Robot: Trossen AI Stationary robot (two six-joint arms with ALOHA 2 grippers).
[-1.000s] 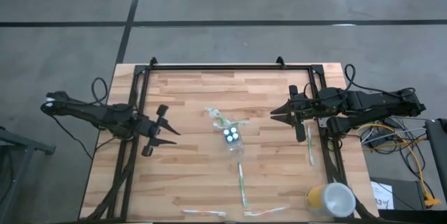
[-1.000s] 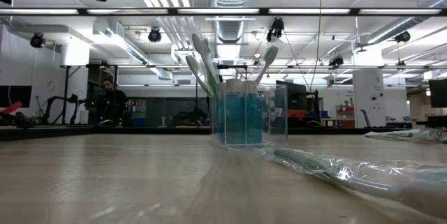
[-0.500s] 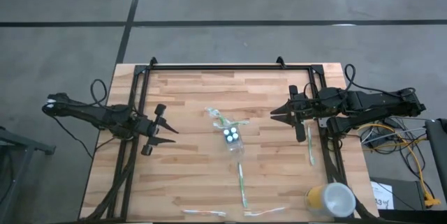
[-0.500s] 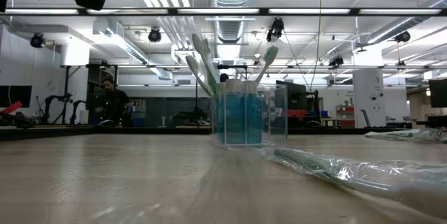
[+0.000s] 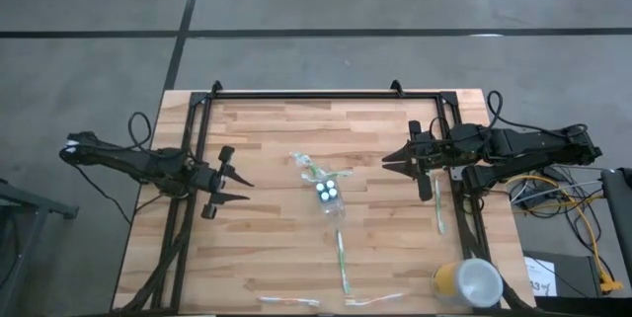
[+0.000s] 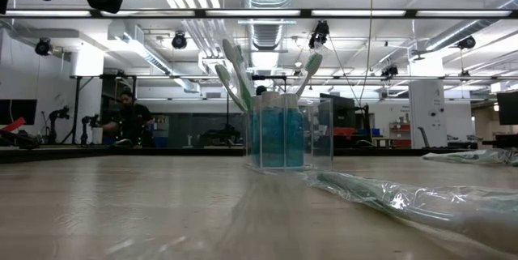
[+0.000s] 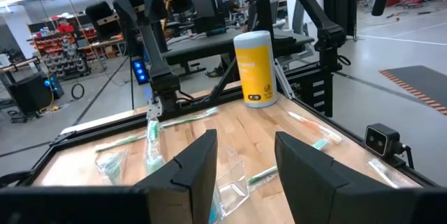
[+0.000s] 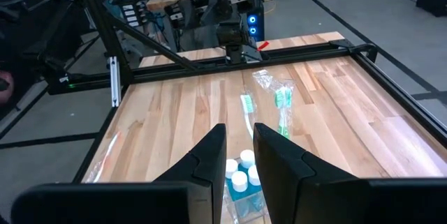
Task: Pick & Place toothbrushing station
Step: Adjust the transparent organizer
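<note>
Clear cup (image 6: 280, 134) blue-filled in low view (white caps (image 5: 327, 193) overhead), both claws (image 5: 240, 192) (image 5: 392, 159) parted, empty

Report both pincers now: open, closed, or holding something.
Left pincer: open, holding nothing, above the table's left side.
Right pincer: fingers slightly apart, holding nothing, right of the clear cup.

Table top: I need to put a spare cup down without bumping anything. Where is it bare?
Bare wood lies along the far rail and between the left gripper and the clear cup. The near edge is crowded: loose toothbrushes, wrappers, and the yellow cup at the near right corner. Another toothbrush lies below the right gripper.
</note>
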